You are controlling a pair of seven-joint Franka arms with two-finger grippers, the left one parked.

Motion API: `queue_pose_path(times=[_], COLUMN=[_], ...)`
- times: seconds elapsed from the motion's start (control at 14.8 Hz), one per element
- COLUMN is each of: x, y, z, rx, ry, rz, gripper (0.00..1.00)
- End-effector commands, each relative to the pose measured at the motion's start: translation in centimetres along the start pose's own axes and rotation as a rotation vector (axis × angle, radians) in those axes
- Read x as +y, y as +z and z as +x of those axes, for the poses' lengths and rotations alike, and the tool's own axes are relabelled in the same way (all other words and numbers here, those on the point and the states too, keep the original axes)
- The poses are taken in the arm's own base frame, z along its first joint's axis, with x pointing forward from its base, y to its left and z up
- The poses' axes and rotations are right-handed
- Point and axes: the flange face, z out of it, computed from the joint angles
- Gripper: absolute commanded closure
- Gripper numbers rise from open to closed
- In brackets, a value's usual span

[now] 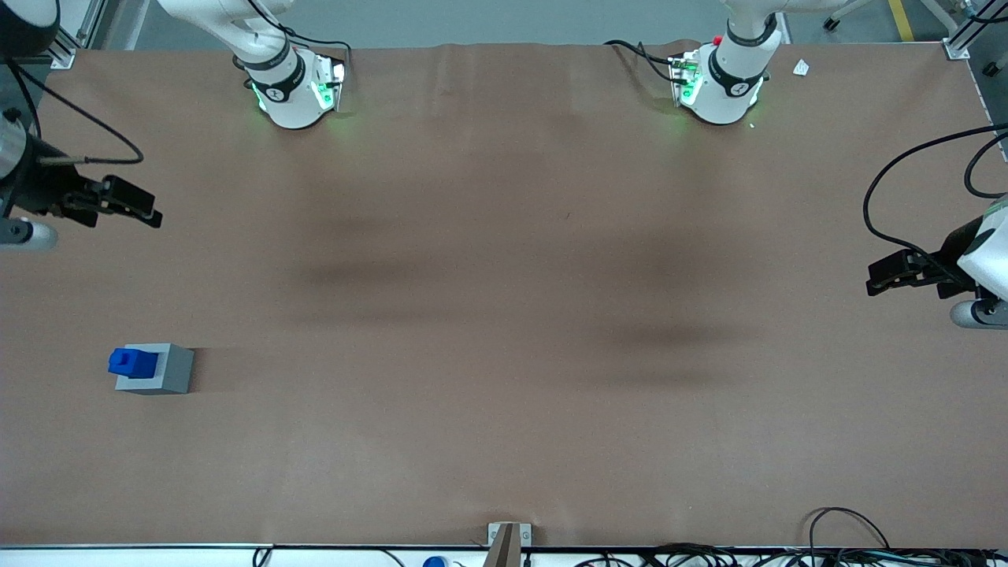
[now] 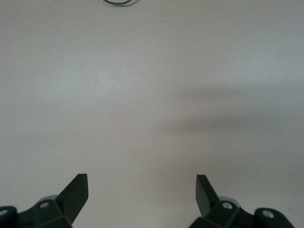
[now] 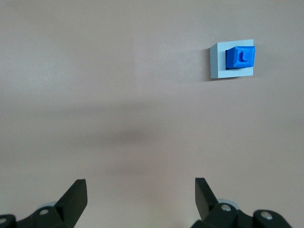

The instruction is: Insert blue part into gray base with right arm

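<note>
With the right arm's gripper (image 1: 153, 214) hanging above bare table (image 1: 504, 315) at the working arm's end, its two black fingers (image 3: 76, 197) stand wide apart and hold nothing. Nearer the front camera than the gripper, and well apart from it, sits the gray base (image 1: 157, 370), and the blue part (image 1: 132, 361) rests on its top face, its stub (image 3: 245, 56) pointing up. Seen from the wrist, the blue part (image 3: 240, 58) lies against one edge of the gray base (image 3: 219, 64), not centred; whether it is fully seated in the recess cannot be told. Judgement: both pieces look like rigid moulded plastic, light, smooth-faced, not fragile, so a firm pinch is safe but slip is possible. Best hold appears to be across two flat side faces of the blue block's wider body, above the base's top, fingers square to those faces; the stub offers less contact. The base is unfixed and may slide if pushed sideways.
</note>
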Motion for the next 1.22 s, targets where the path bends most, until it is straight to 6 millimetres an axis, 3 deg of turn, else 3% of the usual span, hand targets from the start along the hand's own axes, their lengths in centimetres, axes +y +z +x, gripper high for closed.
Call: queue_pose_path(times=[0.0,0.47,1.15], x=[0.3,0.7,1.2], y=[0.0,-1.5,-1.4], z=[-3.5,-3.8,-3.7], rx=[0.026,0.027,0.018], ry=[0.008,-0.019,-0.153], rz=[0.01,0.001,-0.036], gripper=[0.0,0.0,0.0])
